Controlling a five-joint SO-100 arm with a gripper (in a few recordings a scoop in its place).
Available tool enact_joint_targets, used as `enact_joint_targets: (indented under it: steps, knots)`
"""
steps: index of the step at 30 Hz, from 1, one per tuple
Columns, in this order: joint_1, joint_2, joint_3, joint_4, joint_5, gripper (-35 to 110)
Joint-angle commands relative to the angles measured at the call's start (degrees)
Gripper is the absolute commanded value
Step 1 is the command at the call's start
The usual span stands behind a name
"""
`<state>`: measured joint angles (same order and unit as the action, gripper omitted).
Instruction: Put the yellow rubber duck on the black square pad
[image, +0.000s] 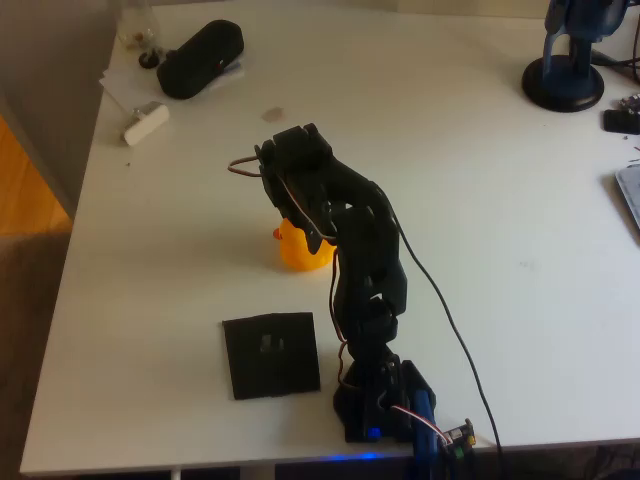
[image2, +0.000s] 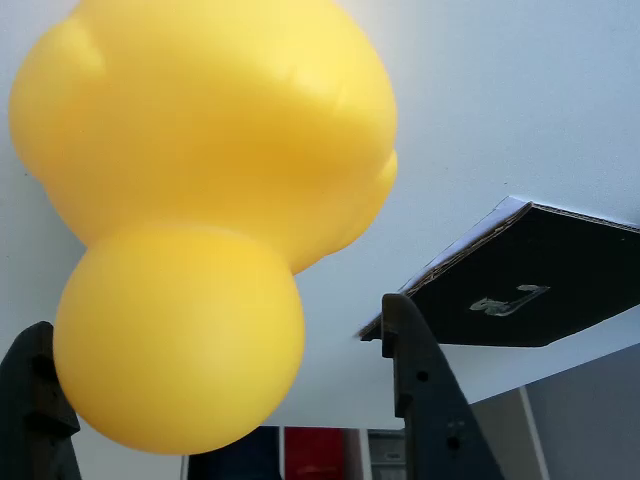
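The yellow rubber duck (image: 298, 247) stands on the white table just under my black arm's head, its orange beak pointing left in the overhead view. In the wrist view the duck (image2: 200, 200) looms large between my fingers. My gripper (image2: 217, 312) is open around the duck's round head, with a gap of table showing before the right finger (image2: 420, 390). The left finger (image2: 35, 400) sits beside the head at the frame's edge. The black square pad (image: 271, 354) lies flat nearer the table's front edge, a little left of the arm's base, and appears as pad (image2: 545, 290) at the right of the wrist view.
A bulky black oblong case (image: 200, 58) and a small white block (image: 146, 122) lie at the back left on papers. A blue stand (image: 565, 75) sits at the back right. The arm's base (image: 380, 405) and cable (image: 450, 330) are at the front.
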<state>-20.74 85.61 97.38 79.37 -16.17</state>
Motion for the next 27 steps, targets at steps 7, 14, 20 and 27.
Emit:
enact_joint_targets:
  steps: [7, 14, 20, 27]
  knots:
    - [0.35, 1.23, -0.88, 0.18, -0.18, 36]
    - [0.35, 1.32, -0.79, 0.18, -0.09, 21]
    - [0.35, 1.85, -0.79, 0.18, 0.00, 13]
    - [-0.35, 2.29, -1.67, 0.35, 0.00, 13]
